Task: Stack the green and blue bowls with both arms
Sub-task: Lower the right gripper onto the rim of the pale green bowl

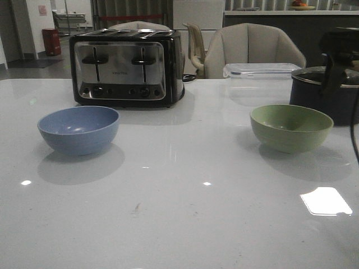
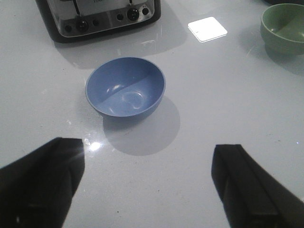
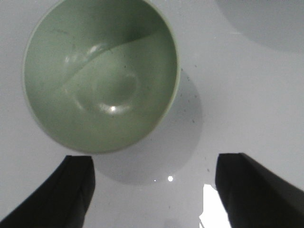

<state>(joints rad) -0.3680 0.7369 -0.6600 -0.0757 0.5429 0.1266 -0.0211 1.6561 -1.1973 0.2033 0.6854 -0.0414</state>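
Note:
The dusty blue bowl (image 1: 78, 130) stands upright and empty on the white table at the left, and the left wrist view shows it too (image 2: 126, 87). The sage green bowl (image 1: 291, 128) stands upright and empty at the right, and the right wrist view shows it from close above (image 3: 101, 73). It also shows in a corner of the left wrist view (image 2: 284, 27). My left gripper (image 2: 149, 171) is open and empty, above the table a short way from the blue bowl. My right gripper (image 3: 154, 183) is open and empty, just beside the green bowl's rim. Part of the right arm (image 1: 339, 53) shows at the far right.
A black and chrome toaster (image 1: 127, 67) stands behind the blue bowl. A clear lidded box (image 1: 259, 72) and a dark pot (image 1: 317, 89) stand behind the green bowl. Chairs stand beyond the table's far edge. Bare table (image 1: 185, 168) lies between the bowls.

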